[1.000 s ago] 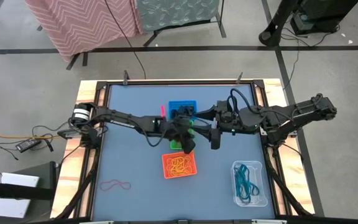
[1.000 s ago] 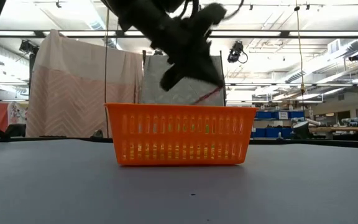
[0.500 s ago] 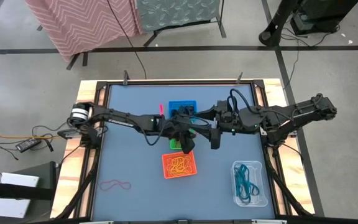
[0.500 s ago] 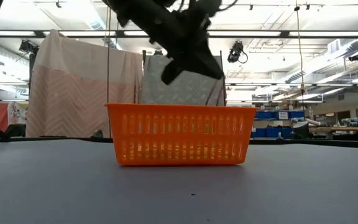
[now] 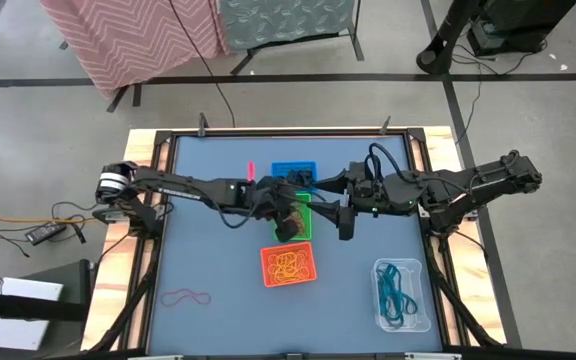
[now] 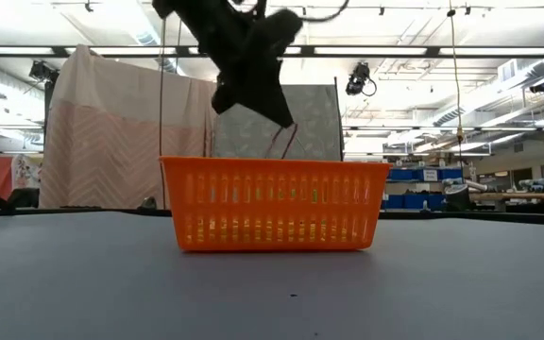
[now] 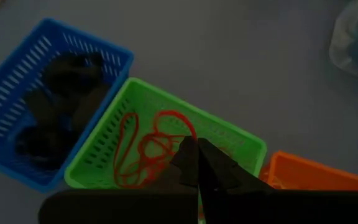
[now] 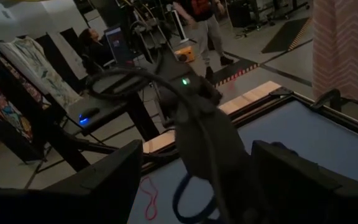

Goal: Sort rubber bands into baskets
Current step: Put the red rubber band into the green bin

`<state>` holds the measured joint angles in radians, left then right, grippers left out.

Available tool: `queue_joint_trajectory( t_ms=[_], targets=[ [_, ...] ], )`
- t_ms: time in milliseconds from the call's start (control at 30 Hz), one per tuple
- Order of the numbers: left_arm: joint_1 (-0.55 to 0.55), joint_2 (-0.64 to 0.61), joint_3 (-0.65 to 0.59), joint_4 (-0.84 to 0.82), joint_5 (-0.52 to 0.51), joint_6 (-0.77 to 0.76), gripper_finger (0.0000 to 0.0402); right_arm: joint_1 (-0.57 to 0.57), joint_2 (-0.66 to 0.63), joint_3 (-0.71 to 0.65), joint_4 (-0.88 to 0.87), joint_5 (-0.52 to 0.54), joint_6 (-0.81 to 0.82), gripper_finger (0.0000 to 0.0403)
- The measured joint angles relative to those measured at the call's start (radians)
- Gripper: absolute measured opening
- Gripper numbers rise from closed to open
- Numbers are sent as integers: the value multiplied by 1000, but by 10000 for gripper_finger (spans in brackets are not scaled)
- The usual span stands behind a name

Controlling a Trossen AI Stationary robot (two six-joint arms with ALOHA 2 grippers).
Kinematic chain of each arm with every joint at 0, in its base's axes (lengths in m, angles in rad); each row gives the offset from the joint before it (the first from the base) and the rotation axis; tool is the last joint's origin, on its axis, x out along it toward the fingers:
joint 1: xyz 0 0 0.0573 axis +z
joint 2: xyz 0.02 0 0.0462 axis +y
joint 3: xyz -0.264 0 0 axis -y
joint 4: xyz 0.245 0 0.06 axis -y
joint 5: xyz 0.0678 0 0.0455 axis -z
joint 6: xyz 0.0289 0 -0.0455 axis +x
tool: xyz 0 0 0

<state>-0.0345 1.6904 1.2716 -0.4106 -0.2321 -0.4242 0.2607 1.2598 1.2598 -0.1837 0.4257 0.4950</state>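
Observation:
My left gripper (image 5: 290,226) is shut on a red rubber band (image 6: 282,142) above the green basket (image 7: 185,102), which holds more red bands (image 7: 145,155). The blue basket (image 5: 293,172) with black bands stands just beyond it. The orange basket (image 5: 288,265) with yellow-orange bands stands just nearer. The clear tub (image 5: 401,295) at the near right holds teal bands. My right gripper (image 5: 346,220) is open and empty, right of the green basket. My left gripper pinches the red band's upper end (image 7: 187,135) between its two shut fingers, slanting down from above. The band hangs below the fingers as two thin strands (image 6: 291,144); its lower end drops behind the orange basket (image 6: 272,203), toward the green one.
A loose pink-red band (image 5: 186,297) lies on the blue table top near the near left corner. The three small baskets stand close together in a row at mid table. Bare table top lies left of the baskets.
My left gripper has gone toward the table's left edge, staying shut, from over the green basket's right side to over its middle. The red band has gone from a slanting strand to hanging nearly straight down.

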Motion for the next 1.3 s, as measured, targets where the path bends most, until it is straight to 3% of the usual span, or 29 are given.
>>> queue_joint_trajectory(
  t_ms=[400,533,733,900,1067,1300],
  targets=[
    [2,66,0,16,15,-58,31,0,0,0,3,3,2,311],
    [15,66,0,33,120,-62,73,0,0,0,2,3,2,311],
    [15,49,0,4,145,-53,156,0,0,0,0,3,0,311],
    [-11,13,0,-203,290,-75,194,0,0,0,-7,3,0,311],
    [-222,-30,0,-409,269,-103,197,-7,10,0,-21,3,0,311],
    [-691,-48,0,-399,117,-358,198,-8,67,0,-31,0,2,311]
  ],
)
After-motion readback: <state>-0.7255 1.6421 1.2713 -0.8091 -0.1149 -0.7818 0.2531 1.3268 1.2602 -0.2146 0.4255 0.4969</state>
